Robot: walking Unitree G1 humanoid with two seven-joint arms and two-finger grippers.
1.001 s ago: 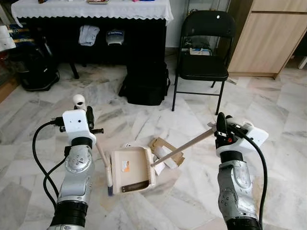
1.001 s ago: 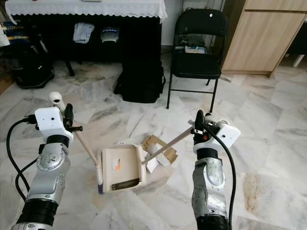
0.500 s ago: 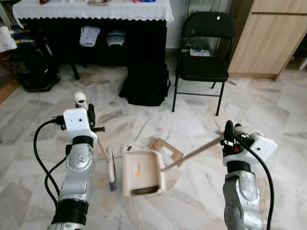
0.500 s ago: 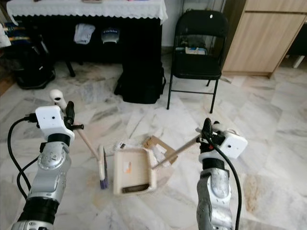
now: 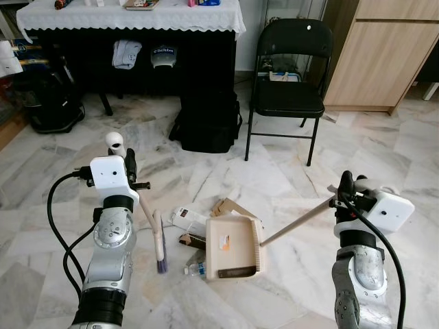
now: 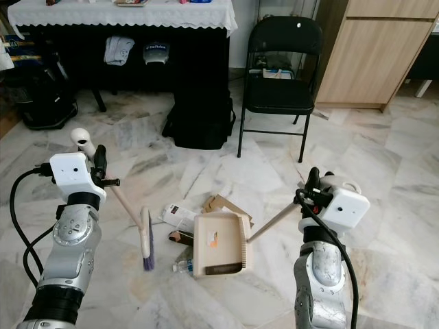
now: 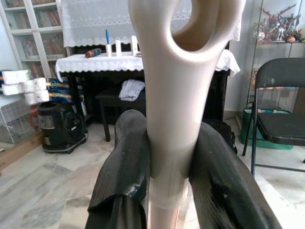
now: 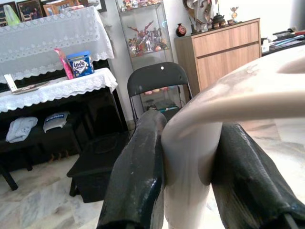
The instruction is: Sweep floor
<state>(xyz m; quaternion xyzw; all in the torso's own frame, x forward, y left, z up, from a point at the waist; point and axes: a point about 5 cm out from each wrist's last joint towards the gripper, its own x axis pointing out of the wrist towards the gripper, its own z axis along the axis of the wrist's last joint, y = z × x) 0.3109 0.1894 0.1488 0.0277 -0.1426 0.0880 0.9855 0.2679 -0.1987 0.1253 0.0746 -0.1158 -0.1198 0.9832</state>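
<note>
My left gripper (image 5: 128,167) is shut on the cream handle of a brush (image 5: 159,244), whose dark bristles rest on the marble floor. In the left wrist view the handle (image 7: 170,100) is clamped between the black fingers (image 7: 125,164). My right gripper (image 5: 345,188) is shut on the long handle of a beige dustpan (image 5: 234,248) held just above the floor to the right of the brush. Litter lies between and behind them: a white box (image 5: 188,221), torn cardboard (image 5: 230,206), a small brown box (image 5: 193,240) and a plastic bottle (image 5: 195,268).
A black folding chair (image 5: 291,77) stands ahead to the right, a black bag (image 5: 209,120) ahead in the middle. Behind is a dark table with a white lace cloth (image 5: 130,15). A wooden cabinet (image 5: 381,55) is at the far right and a dark vacuum (image 5: 48,99) at the left.
My right gripper has drawn the dustpan to the right, away from the brush, uncovering the white box, brown box and bottle. The left gripper and brush have hardly moved.
</note>
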